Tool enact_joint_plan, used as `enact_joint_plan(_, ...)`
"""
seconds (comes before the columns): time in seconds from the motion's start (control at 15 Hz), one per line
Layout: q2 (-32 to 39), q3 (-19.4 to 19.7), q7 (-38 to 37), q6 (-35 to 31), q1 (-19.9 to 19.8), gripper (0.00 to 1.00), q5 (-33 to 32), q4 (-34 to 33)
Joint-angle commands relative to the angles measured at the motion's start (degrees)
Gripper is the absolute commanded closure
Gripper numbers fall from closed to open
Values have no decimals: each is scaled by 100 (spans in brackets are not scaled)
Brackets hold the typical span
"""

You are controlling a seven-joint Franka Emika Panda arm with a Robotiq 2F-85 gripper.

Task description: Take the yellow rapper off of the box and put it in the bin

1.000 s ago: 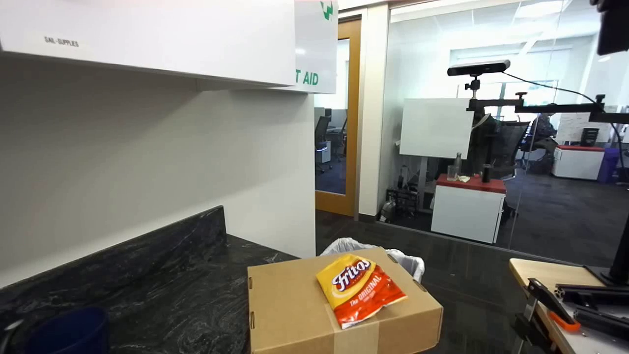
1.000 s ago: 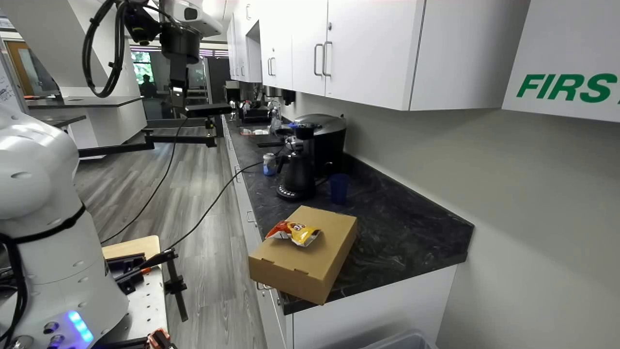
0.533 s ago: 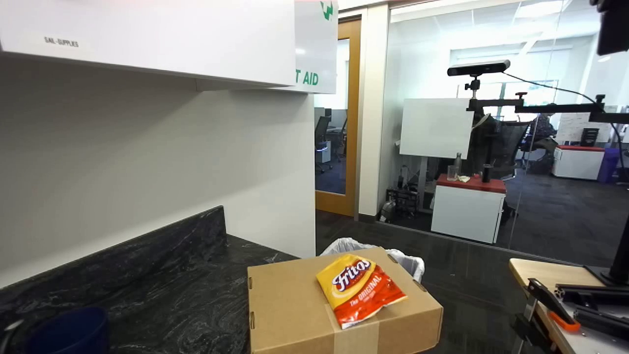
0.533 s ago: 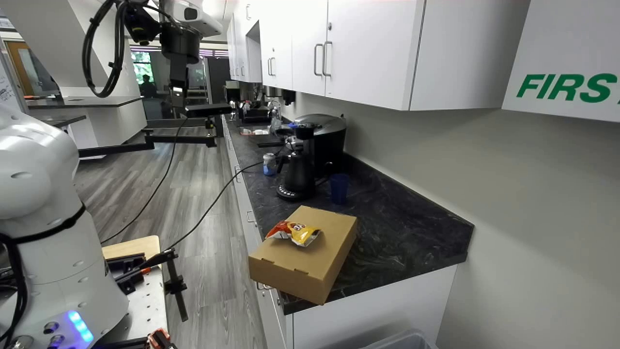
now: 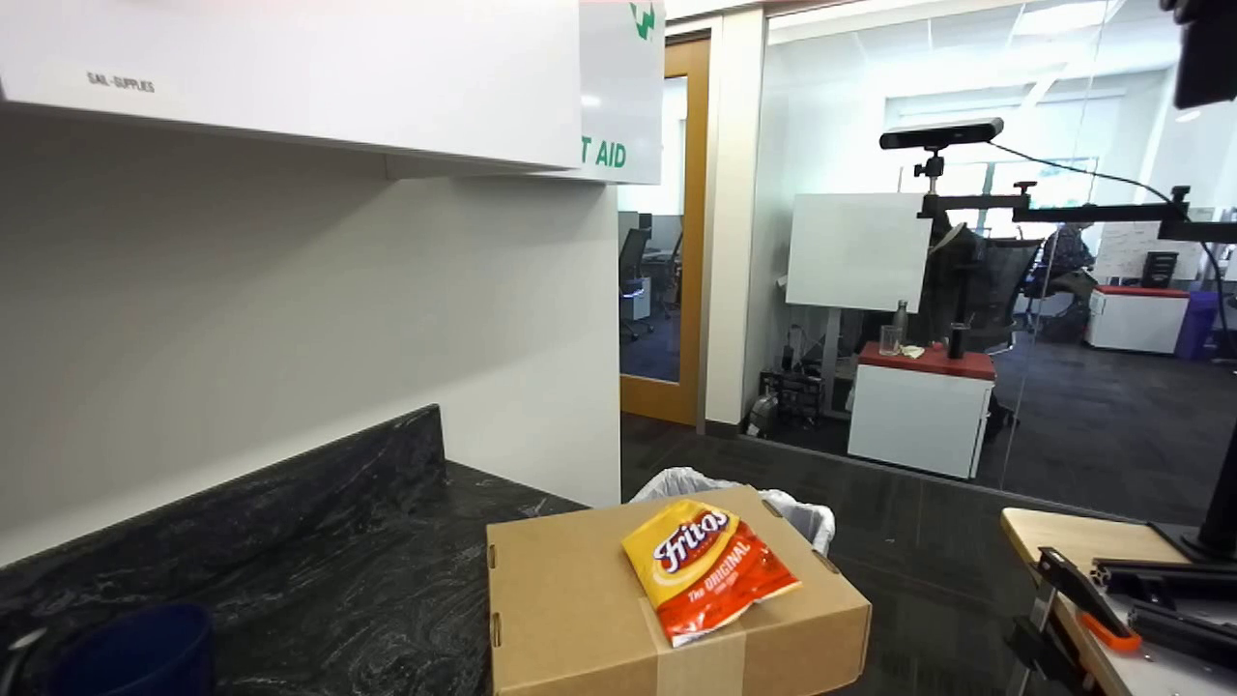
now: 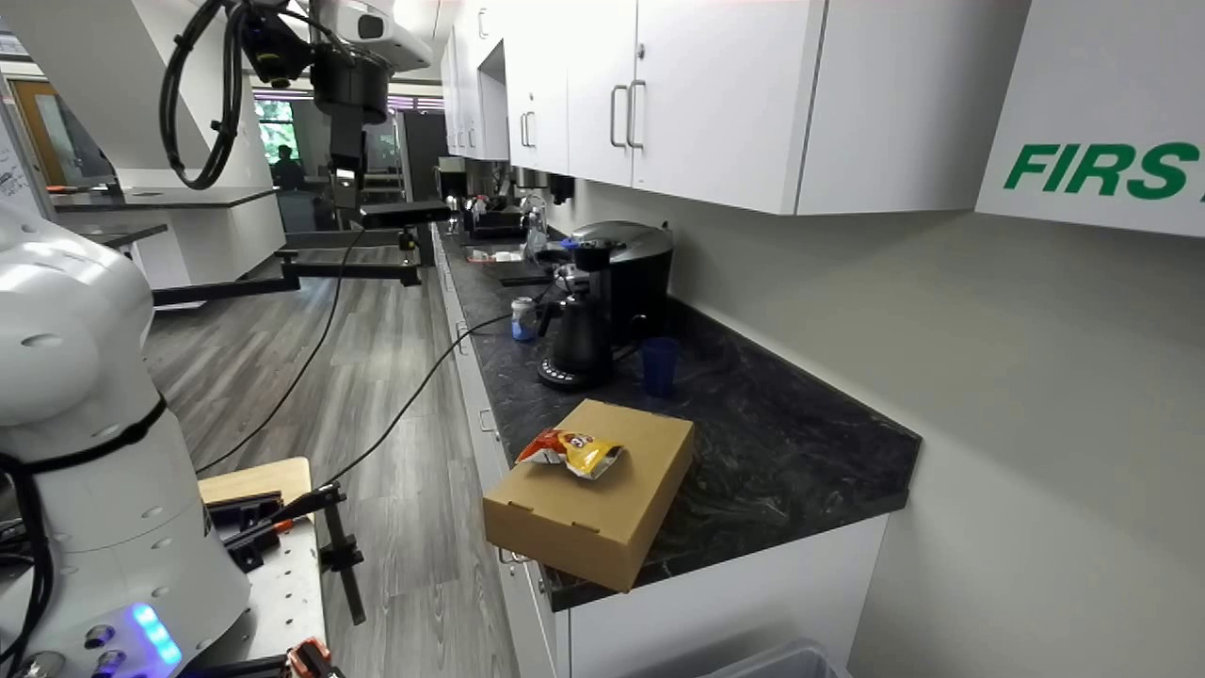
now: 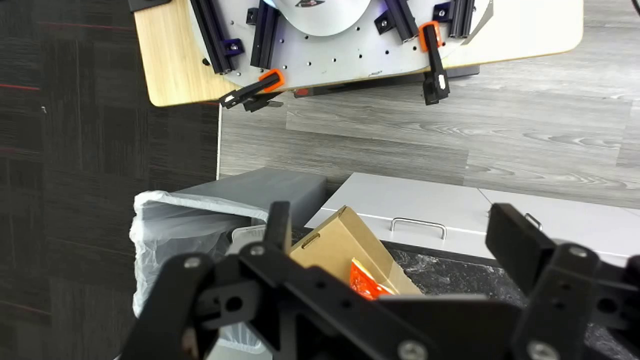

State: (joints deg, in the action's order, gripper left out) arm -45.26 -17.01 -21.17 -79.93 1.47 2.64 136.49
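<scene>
The yellow rapper, a yellow and red snack bag, lies flat on top of the brown cardboard box in both exterior views (image 5: 710, 570) (image 6: 574, 452). Its red end shows in the wrist view (image 7: 366, 281); the rest is hidden behind my gripper. The box (image 5: 570, 580) sits on the counter corner and also shows in the wrist view (image 7: 325, 245). My gripper (image 7: 397, 230) is open and empty, fingers wide apart, high above and away from the box; it also shows in an exterior view (image 6: 346, 184). The lined bin (image 7: 150, 200) stands beside the counter; its liner shows behind the box (image 5: 817, 522).
A clear plastic container (image 7: 250, 232) stands by the bin and the counter end. A blue cup (image 6: 659, 365), a black kettle (image 6: 579, 339) and a can (image 6: 523, 318) stand on the dark counter (image 6: 800, 452). White cabinets (image 6: 715, 94) hang above. A camera arm (image 6: 358, 271) crosses the aisle.
</scene>
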Motion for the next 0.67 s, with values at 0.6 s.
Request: enact_joint_plan(0.6,-48,-91,-579,-564,56,0,92,1116)
